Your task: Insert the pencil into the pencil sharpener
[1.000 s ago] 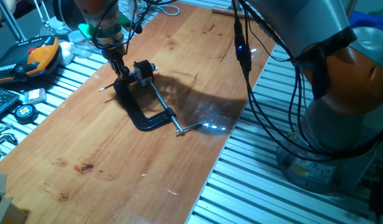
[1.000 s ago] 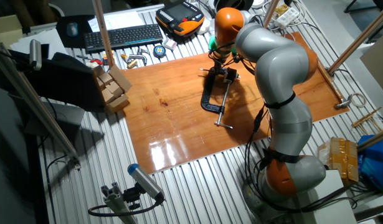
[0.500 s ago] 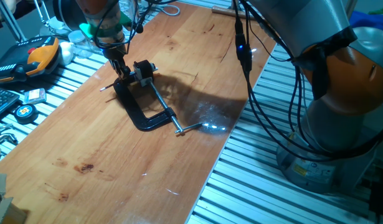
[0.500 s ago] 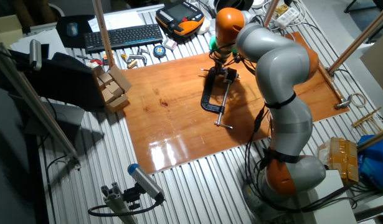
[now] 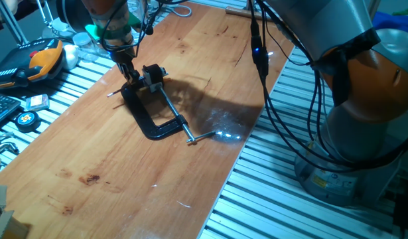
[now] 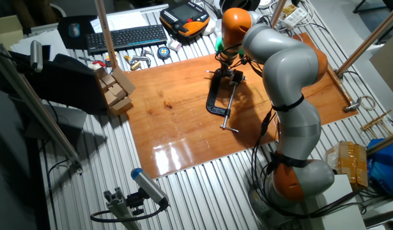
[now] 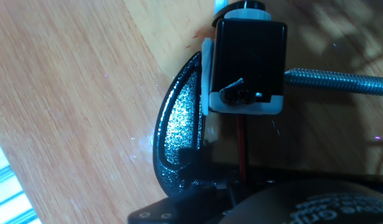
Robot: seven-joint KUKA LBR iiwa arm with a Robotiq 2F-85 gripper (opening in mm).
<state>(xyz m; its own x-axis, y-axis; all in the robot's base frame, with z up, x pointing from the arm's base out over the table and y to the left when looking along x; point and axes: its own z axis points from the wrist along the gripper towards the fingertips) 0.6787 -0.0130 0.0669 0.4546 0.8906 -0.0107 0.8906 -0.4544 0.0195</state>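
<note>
A big black C-clamp (image 5: 147,119) lies on the wooden table (image 5: 111,179) and holds the pencil sharpener (image 5: 152,76) between its jaws. In the hand view the sharpener (image 7: 247,56) is a black block in a white frame, with the clamp's steel screw rod (image 7: 340,82) to its right. The thin red pencil (image 7: 242,146) runs straight from the dark fingers at the bottom edge up to the sharpener's opening, where its tip disappears. My gripper (image 5: 129,73) stands just left of the sharpener, shut on the pencil, whose rear end (image 5: 113,93) sticks out to the left.
An orange and black hand-held controller (image 5: 41,60) and a tape measure (image 5: 26,119) lie on the slatted metal bench to the left of the wooden table. A keyboard (image 6: 123,37) and wooden blocks (image 6: 116,89) sit beyond the board. Cables (image 5: 257,53) hang from the arm.
</note>
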